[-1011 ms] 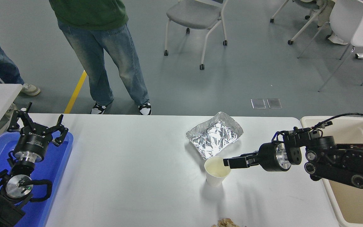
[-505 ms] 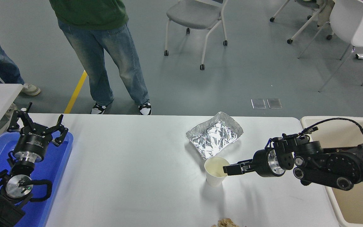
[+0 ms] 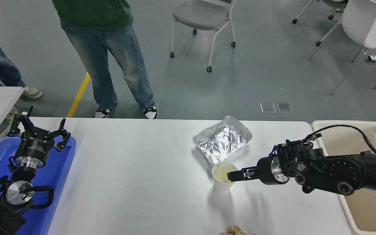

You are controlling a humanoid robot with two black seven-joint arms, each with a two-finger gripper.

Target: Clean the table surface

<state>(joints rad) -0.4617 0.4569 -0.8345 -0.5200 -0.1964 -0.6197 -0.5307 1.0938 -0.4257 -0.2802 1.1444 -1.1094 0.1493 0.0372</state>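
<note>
The white tabletop (image 3: 135, 169) fills the near half of the scene, from the blue tray (image 3: 55, 176) at the left to the beige bin (image 3: 354, 202) at the right. The right gripper (image 3: 233, 175) comes in from the right side, low over the tabletop, and its fingers (image 3: 237, 174) reach the right rim of a white paper cup (image 3: 222, 181); they look pressed close at that rim, but I cannot tell if they really pinch it. The cup stands upright, just near of a crumpled foil tray (image 3: 222, 139). Some brown crumbs (image 3: 235, 231) lie at the near edge. The left gripper (image 3: 39, 130) is parked over the blue tray at the left with its fingers spread. A person in jeans (image 3: 109, 62) stands at the far side.
</note>
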